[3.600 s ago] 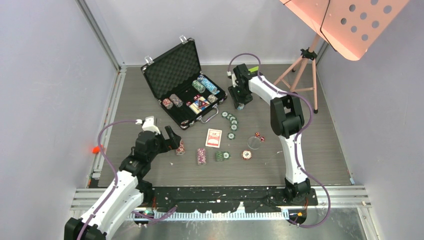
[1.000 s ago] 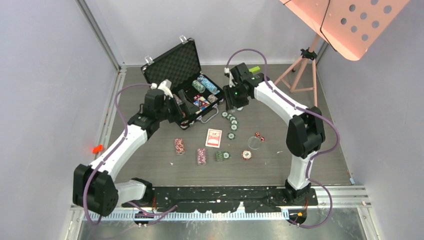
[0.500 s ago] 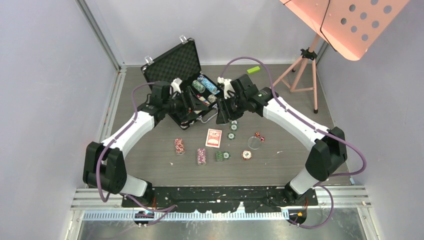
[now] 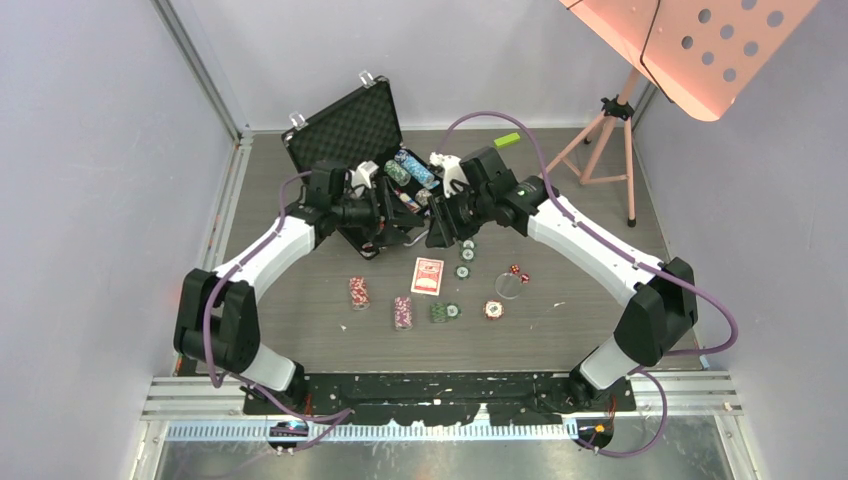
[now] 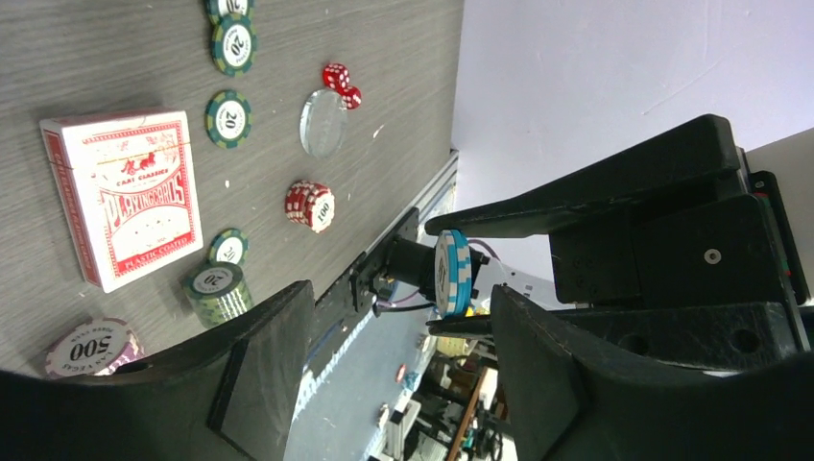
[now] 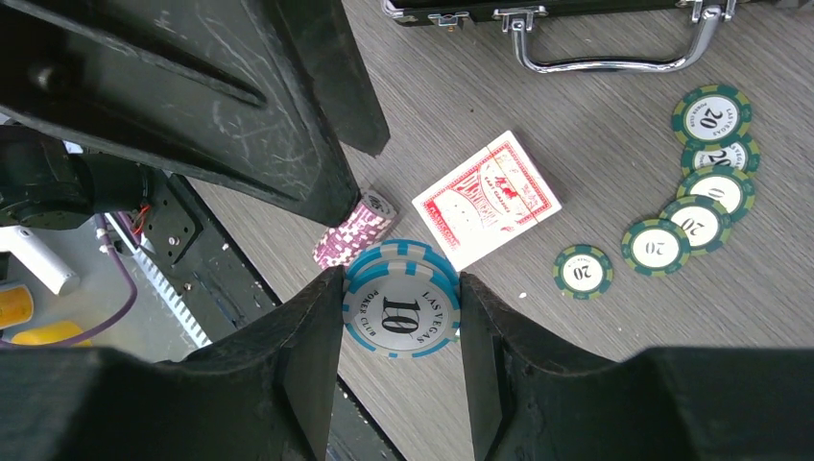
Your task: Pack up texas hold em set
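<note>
Mid-air handover above the table (image 4: 600, 300): the right gripper (image 4: 438, 226) pinches a short blue chip stack (image 6: 401, 305) by its rims, the "10" face turned to its own wrist camera. The left gripper (image 5: 398, 293) stands with jaws wide, one finger off each flat face of the stack and, as far as we can see, touching neither.

The meeting point hangs just on the near side of the open briefcase (image 4: 345, 128), which sits far and left of centre. Its foam lid is raised and several chip rolls lie in its tray. Out on the table nearer us are the card deck (image 4: 427, 275), a trail of green chips (image 6: 715, 115) to its right, two red dice (image 4: 517, 271) and a few small stacks (image 4: 403, 312) in the near row.

We judge the chips hard, smooth and light, and the stack stiff only when squeezed along its axis; held by the rims, any one disc could slide out. The safer hold for the receiving gripper is face to face (a sandwich grip), and we would want it firm before the right lets go. The deck looks boxy and rigid, best taken across its short sides. The dice are tiny and likely to roll.
</note>
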Available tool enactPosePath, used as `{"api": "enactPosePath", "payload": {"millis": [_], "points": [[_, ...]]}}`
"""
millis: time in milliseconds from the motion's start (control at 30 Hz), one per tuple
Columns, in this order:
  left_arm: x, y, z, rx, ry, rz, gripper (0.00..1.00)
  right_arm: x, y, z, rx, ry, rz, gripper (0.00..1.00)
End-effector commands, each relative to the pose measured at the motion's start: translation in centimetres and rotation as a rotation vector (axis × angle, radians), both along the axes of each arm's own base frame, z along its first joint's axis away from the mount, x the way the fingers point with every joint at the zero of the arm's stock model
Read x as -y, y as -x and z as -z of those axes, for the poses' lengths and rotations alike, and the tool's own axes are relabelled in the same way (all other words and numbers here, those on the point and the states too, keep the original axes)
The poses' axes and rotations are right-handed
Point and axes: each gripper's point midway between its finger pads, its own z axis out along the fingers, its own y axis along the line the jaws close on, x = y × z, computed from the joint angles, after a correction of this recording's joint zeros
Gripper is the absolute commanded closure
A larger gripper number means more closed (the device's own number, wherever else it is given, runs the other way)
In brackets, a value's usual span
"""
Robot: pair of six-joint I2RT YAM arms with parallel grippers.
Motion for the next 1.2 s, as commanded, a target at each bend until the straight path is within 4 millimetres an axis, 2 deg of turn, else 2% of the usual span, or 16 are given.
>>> {"api": "enactPosePath", "payload": {"millis": [0,333,533,733,900,967,1067,1133,1167], "points": [[1.1,0.5,-1.9,0.023,0.07,0.072,0.32,-1.6,-0.3,-2.6,0.068,-0.069,-0.054,0.99],[2.1,0.8,-1.7,0.009,0.09,0.109,0.33,-2.4,-0.1,-2.6,0.073,-0.068,-0.08,0.99],[2.9,1.6,-1.0,-0.014,0.088,0.141,0.46,-2.6,-0.3,-2.5,0.075,-0.066,-0.077,0.99],[3.6,2.0,-0.8,-0.019,0.09,0.165,0.65,-3.0,-0.5,-2.3,0.069,-0.059,-0.082,0.99],[3.7,2.1,-0.5,-0.018,0.09,0.171,0.97,-3.0,-0.8,-1.6,0.062,-0.042,-0.074,0.99],[3.7,2.1,-0.3,-0.022,0.087,0.171,1.0,-3.0,-0.9,-1.2,0.057,-0.035,-0.072,0.99],[3.7,2.0,0.1,-0.026,0.083,0.173,1.0,-3.0,-0.9,-0.9,0.05,-0.029,-0.068,0.87],[3.8,1.9,0.1,-0.022,0.081,0.174,1.0,-2.9,-1.0,-0.6,0.051,-0.025,-0.058,0.65],[3.7,1.8,0.2,-0.019,0.077,0.172,1.0,-2.7,-1.1,-0.4,0.054,-0.014,-0.046,0.49]]}}
